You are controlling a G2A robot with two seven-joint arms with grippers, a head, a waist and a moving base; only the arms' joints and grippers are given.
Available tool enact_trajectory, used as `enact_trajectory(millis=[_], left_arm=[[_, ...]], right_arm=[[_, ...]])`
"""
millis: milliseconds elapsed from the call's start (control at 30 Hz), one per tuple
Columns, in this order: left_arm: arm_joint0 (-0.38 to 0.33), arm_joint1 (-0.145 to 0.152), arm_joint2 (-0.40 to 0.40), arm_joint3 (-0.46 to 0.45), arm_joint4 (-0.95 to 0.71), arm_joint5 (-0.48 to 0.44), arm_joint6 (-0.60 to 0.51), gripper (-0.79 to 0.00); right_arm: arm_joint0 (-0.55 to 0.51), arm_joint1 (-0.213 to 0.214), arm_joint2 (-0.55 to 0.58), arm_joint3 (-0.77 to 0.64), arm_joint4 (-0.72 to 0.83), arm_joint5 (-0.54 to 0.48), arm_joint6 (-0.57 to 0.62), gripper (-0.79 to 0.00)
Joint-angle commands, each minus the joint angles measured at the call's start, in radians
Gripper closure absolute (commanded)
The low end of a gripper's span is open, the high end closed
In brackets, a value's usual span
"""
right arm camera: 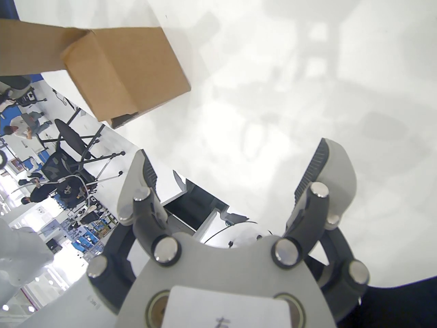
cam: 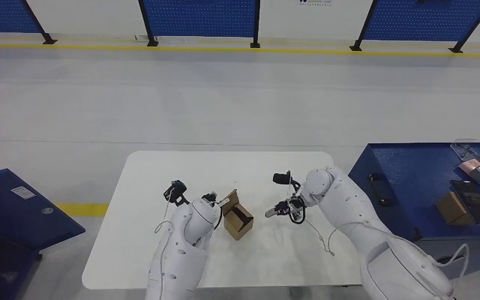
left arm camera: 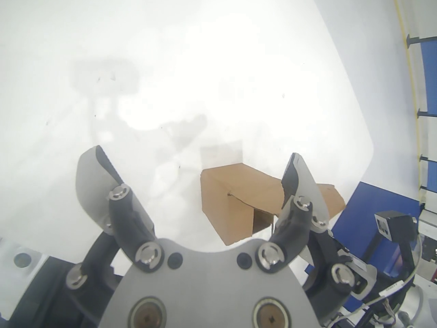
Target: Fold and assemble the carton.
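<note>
Between the two sets of jaws, on the white table [cam: 142, 240], lies a small brown cardboard carton [cam: 238, 217], partly formed, with one flap standing up. The left jaws are spread wide and hold nothing. The carton [left arm camera: 235, 203] sits just ahead of them, its loose flap close against one finger [left arm camera: 304, 179], though whether they touch is hard to tell. The right jaws are likewise wide open and empty, with the carton [right arm camera: 126, 69] ahead and off to one side, apart from both fingers.
</note>
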Motion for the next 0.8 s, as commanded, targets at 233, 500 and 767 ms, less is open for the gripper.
enact_trajectory(millis=[233,500,767], left_arm=[[-0.031,0.003,0.023,0.079,-0.006,-0.035,-0.053,-0.785],[-0.011,0.016,0.029,0.071,0.005,-0.071,-0.146,-0.785],[0.013,0.019,0.056,0.058,0.004,-0.089,-0.165,-0.785]], right_arm=[[-0.064,-0.018,-0.036,-0.144,-0.068,0.174,-0.034,-0.785],[-0.062,-0.038,-0.054,-0.159,-0.116,0.254,-0.07,-0.785],[-0.048,-0.051,-0.047,-0.126,-0.127,0.264,-0.092,-0.785]])
